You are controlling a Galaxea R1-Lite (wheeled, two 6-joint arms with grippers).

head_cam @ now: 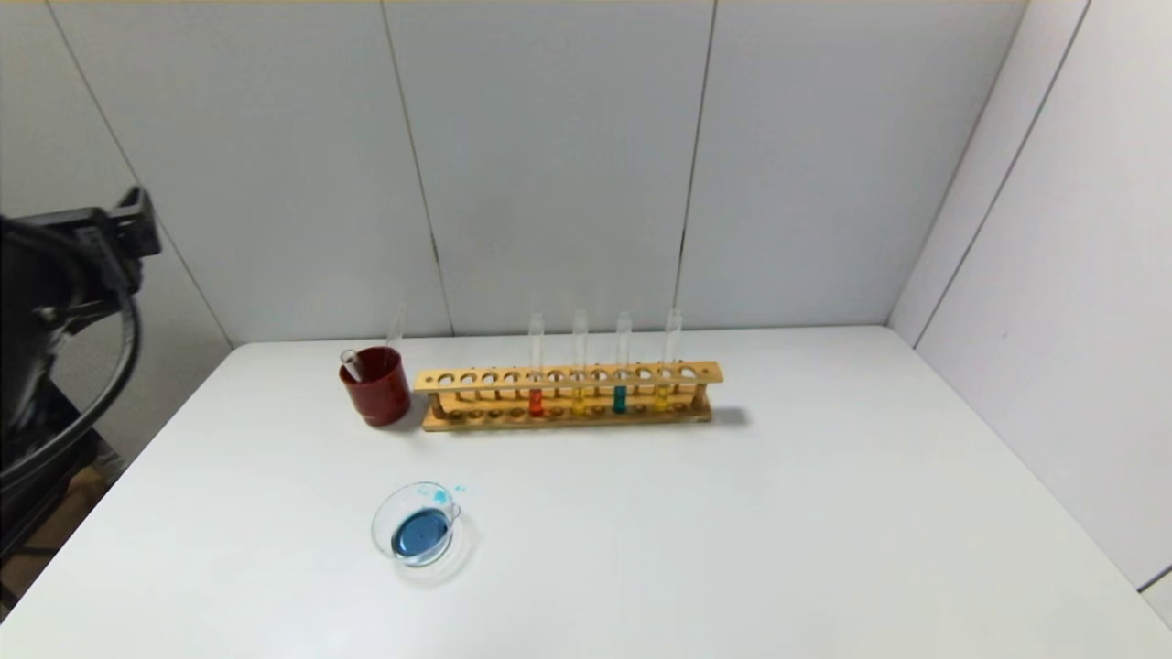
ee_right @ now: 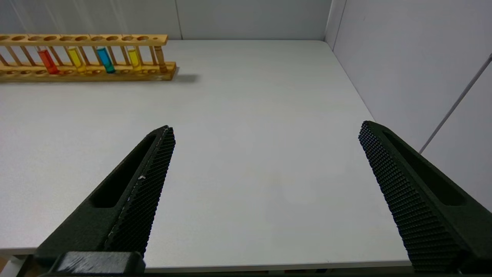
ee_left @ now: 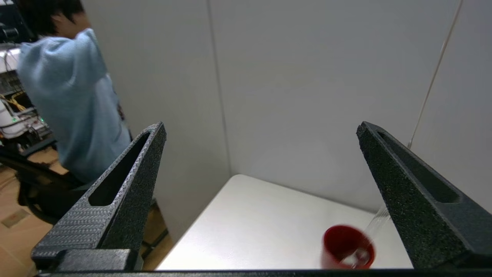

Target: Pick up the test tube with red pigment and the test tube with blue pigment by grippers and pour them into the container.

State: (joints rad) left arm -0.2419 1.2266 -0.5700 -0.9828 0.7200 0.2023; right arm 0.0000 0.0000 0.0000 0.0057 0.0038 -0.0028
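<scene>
Both black two-fingered grippers, left [ee_left: 261, 154] and right [ee_right: 265, 154], hang spread and empty; red-liquid glass tube [head_cam: 536, 400] and blue-liquid glass tube [head_cam: 620, 397] stand racked.

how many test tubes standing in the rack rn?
4, all in the wooden rack: red, yellow, blue, yellow, left to right.

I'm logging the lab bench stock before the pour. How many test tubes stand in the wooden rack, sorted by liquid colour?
Red liquid: 1, the test tube with red pigment
Yellow liquid: 2, one beside the red, one at the far end
Blue liquid: 1, the test tube with blue pigment
Total in the rack: 4
</scene>
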